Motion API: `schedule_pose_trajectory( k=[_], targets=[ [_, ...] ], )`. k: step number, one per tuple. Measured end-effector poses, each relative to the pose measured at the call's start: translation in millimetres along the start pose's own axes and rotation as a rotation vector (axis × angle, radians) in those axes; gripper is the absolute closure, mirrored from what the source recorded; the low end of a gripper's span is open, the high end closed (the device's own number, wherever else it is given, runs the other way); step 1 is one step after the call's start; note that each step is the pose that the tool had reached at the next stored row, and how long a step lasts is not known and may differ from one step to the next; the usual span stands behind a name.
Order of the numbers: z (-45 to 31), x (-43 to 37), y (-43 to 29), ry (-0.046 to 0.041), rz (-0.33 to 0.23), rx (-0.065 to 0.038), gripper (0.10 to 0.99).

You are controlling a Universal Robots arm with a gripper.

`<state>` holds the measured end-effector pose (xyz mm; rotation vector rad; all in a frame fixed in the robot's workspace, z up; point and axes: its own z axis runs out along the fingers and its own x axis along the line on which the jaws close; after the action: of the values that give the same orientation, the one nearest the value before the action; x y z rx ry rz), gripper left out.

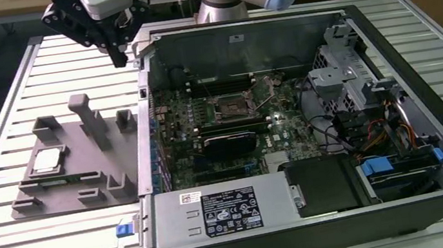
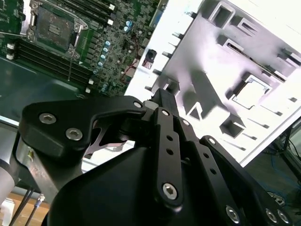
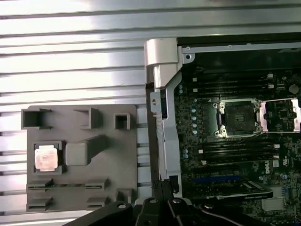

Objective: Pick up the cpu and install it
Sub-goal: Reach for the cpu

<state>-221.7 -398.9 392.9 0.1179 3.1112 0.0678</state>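
On grey fixture (image 1: pixel 71 168) beside case (image 1: pixel 307 235), we saw cpu (image 1: pixel 47 159) seated in pocket, kept aligned, we judged, for pickup. Gripper (image 1: pixel 119 59) hung well apart near case's far corner, fingers pressed together, empty. Socket (image 1: pixel 232 105) lay open, centre bare.

silvery-grey cpu (image 1: pixel 46 160), matte grey holder (image 1: pixel 82 182), ribbed silver tabletop (image 1: pixel 39 247), green motherboard (image 1: pixel 173 114), black case (image 1: pixel 308 242), blue latch (image 1: pixel 125 228), black tool (image 1: pixel 118 59).
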Motion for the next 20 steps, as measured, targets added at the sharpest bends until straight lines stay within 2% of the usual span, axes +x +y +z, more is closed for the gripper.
schedule_pose_trajectory(
  k=[16, 20],
  targets=[
    [0.2, 24.4, -1.9, 0.0001, 0.000, 0.000, 0.980],
    [1.1, 32.9, -2.6, 0.0000, 0.000, 0.000, 0.980]
  ],
)
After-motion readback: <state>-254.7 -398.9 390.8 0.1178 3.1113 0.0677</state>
